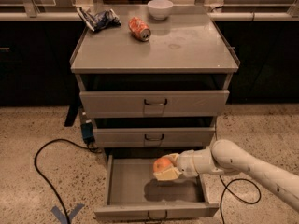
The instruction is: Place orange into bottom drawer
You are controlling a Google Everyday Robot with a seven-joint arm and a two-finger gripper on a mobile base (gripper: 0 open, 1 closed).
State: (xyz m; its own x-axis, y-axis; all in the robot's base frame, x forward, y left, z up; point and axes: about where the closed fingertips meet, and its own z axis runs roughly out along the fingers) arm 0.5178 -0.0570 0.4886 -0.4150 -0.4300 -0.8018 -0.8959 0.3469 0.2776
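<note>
The orange (161, 164) is round with a paler patch and sits in my gripper (164, 167), which is shut on it. My white arm reaches in from the lower right. The gripper holds the orange just above the inside of the bottom drawer (135, 190), which is pulled open, a shallow grey tray with a small dark loop handle (157, 215) at its front. The orange hangs over the drawer's right-middle part and casts a shadow on the drawer floor.
The two upper grey drawers (154, 104) are nearly closed. On the cabinet top lie a crushed orange-red soda can (139, 28), a white bowl (160, 8) and a crumpled chip bag (98, 18). A black cable (51, 171) loops on the floor at left, another at right.
</note>
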